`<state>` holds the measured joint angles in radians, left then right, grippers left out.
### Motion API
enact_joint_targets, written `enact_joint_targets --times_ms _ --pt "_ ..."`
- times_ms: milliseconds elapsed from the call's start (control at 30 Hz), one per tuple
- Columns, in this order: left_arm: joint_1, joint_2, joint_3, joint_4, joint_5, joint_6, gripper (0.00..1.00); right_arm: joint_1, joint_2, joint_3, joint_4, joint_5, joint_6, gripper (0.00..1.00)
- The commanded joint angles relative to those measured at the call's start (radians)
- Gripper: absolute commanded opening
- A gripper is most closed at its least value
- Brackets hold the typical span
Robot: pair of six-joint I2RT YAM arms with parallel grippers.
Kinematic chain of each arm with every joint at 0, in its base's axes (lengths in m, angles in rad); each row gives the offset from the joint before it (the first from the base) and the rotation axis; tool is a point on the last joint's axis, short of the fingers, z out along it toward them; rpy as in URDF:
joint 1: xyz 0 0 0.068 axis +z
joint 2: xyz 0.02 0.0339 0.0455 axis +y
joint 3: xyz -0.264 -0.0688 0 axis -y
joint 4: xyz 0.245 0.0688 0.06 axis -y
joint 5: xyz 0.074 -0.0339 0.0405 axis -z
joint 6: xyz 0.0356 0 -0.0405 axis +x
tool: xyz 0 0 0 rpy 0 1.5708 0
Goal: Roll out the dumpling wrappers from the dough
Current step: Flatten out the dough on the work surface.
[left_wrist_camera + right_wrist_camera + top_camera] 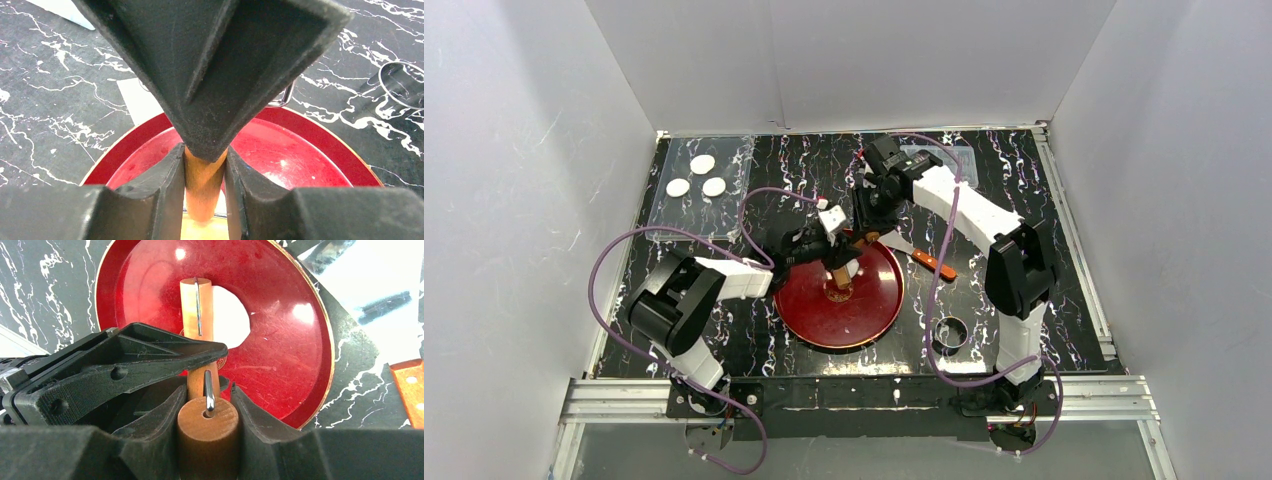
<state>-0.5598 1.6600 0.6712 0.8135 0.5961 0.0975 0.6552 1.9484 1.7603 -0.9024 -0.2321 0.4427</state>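
Centrally, plate (864,335) holding dough (230,320), left tool (202,175) and right tool (207,405) pinching roller (189,310), wrappers (702,164) on tray (674,215)

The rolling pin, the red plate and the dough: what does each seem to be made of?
The rolling pin: wood, likely unvarnished; dull brown surface, faint grain, with a thin shiny metal wire.
The red plate: probably plastic or lacquer; glossy, bright reflections, fine scratches.
The dough: soft matte white paste with an uneven edge.

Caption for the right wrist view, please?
Left pincer and right pincer hold the wooden roller, dough beside it on red plate.
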Motion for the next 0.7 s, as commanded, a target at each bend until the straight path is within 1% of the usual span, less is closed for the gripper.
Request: enact_joint_targets --times_ms 0,233,467,533,667 --pt "-0.011 0.032 -0.069 -0.124 -0.063 -0.024 0.00 0.040 -0.030 -0.085 -0.002 0.026 -0.002 0.01" --pt "-0.012 0.027 -0.094 -0.125 -0.072 -0.040 0.00 0.040 -0.014 -0.156 0.057 0.013 0.009 0.01" --pt "-0.010 -0.017 -0.113 -0.143 -0.097 -0.013 0.00 0.040 0.001 -0.145 0.071 -0.018 0.009 0.01" --pt "-0.011 -0.055 -0.081 -0.195 -0.083 0.001 0.00 0.040 0.006 -0.101 0.048 -0.023 -0.004 0.01" --pt "-0.011 -0.149 0.038 -0.383 -0.065 0.046 0.00 0.040 0.001 0.035 0.015 -0.091 -0.023 0.01"
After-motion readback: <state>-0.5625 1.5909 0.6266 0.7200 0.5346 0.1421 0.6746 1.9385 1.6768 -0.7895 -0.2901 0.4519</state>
